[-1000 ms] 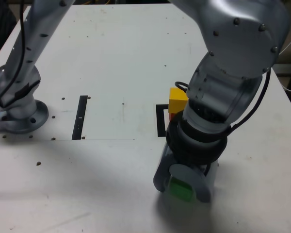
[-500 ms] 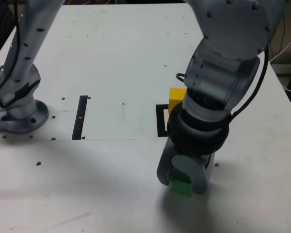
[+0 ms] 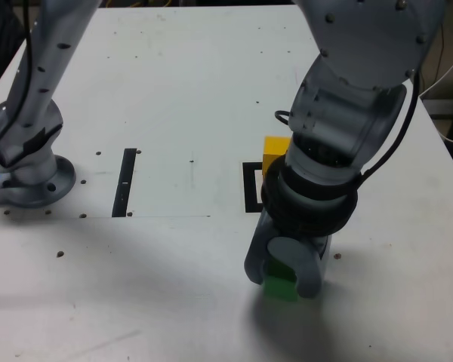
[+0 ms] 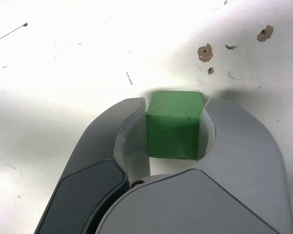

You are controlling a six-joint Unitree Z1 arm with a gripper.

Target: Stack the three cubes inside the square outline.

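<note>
Green block (image 4: 173, 129) clamped between my fingers (image 4: 178, 105). In the exterior view, the yellow block (image 3: 274, 151) stands by the black square frame (image 3: 250, 188), beyond my grip, toward the table's far edge; my carry likely goes that way.

The arm reaches in from the exterior view's top right, its wrist angled down over the counter's near part, the gray fingers (image 4: 129, 141) pointing downward and closed in a grip.
</note>
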